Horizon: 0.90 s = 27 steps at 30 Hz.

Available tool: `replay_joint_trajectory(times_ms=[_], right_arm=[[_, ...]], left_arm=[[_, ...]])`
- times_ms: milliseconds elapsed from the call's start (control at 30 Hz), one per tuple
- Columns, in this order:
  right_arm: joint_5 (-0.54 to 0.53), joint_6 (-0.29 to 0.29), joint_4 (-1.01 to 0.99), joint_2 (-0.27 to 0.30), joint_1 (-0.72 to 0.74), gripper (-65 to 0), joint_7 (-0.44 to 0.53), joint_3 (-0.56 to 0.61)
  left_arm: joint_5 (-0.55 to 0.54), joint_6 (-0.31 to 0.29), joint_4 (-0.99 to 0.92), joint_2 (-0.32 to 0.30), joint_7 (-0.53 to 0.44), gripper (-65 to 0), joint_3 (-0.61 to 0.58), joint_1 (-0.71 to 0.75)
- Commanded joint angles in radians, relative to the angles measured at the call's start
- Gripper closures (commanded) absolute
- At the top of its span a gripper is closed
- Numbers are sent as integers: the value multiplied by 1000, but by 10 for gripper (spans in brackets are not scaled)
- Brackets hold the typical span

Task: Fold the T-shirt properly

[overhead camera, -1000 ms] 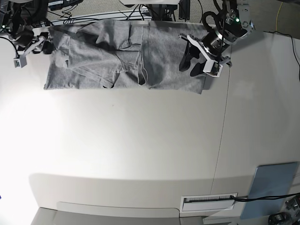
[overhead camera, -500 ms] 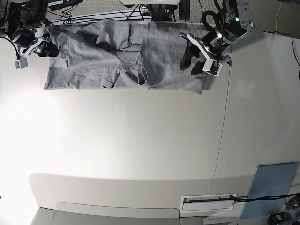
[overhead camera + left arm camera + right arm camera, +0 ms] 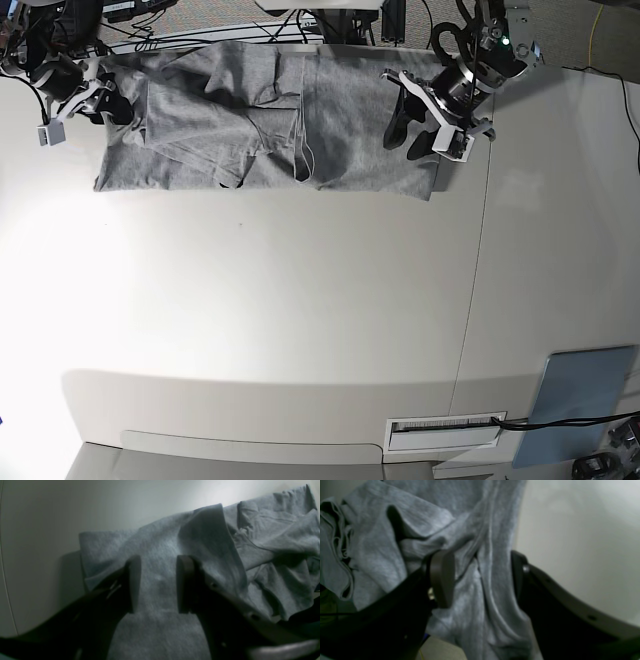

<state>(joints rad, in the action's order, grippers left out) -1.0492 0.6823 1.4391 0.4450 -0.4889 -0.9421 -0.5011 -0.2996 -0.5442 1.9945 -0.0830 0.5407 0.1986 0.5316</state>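
T-shirt (image 3: 270, 120) lying at 12 o'clock on the table (image 3: 300, 320), partly folded into a rumpled band; squaring and further folds remain. Left tool (image 3: 412, 128), at 1 o'clock, and right tool (image 3: 108, 105), at 10 o'clock, both released, straddle cloth at opposite ends. Lettering hidden; layer order indistinct.

Robotics lab bench: wide white laminate table (image 3: 300, 320), black cable bundles (image 3: 180, 35) on grey carpet (image 3: 210, 12) along far edge, bluish-grey flat panel (image 3: 580, 400) near right.
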Motion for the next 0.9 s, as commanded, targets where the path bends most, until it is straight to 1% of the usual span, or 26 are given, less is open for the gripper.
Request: replay_joint_trajectory(times_ms=[0, 200, 233, 267, 333, 467, 533, 600, 800, 867], right_arm=[[18, -1, 4, 12, -6, -324, -18, -2], [18, -1, 4, 12, -7, -324, -23, -2], [18, 1, 4, 12, -7, -324, -28, -2], [18, 16, 4, 13, -7, -324, -31, -2], [15, 16, 4, 13, -7, -324, -31, -2], [-16, 16, 4, 18, -2, -324, -37, -2], [-16, 16, 4, 18, 8, -324, -67, -2], [-17, 16, 4, 19, 8, -324, -71, -2], [-100, 16, 5, 21, 7, -324, -106, -5], [-103, 16, 5, 21, 7, -324, -109, -5]], left_arm=[[-15, -6, 19, 0, -26, -245, 1, 0], [-15, -7, 19, 0, -26, -245, 1, 0], [-15, -7, 19, 0, -26, -245, 1, 0], [-14, -7, 19, -1, -26, -245, 1, 0], [-14, -7, 19, -1, -26, -245, 1, 0], [-14, -7, 19, -1, -26, -245, 1, 0], [-14, -7, 19, -1, -26, -245, 1, 0], [-6, -7, 19, -1, -25, -245, 1, 0], [47, -6, 19, -1, -26, -245, 1, 0], [46, -6, 19, -1, -25, -245, 1, 1]])
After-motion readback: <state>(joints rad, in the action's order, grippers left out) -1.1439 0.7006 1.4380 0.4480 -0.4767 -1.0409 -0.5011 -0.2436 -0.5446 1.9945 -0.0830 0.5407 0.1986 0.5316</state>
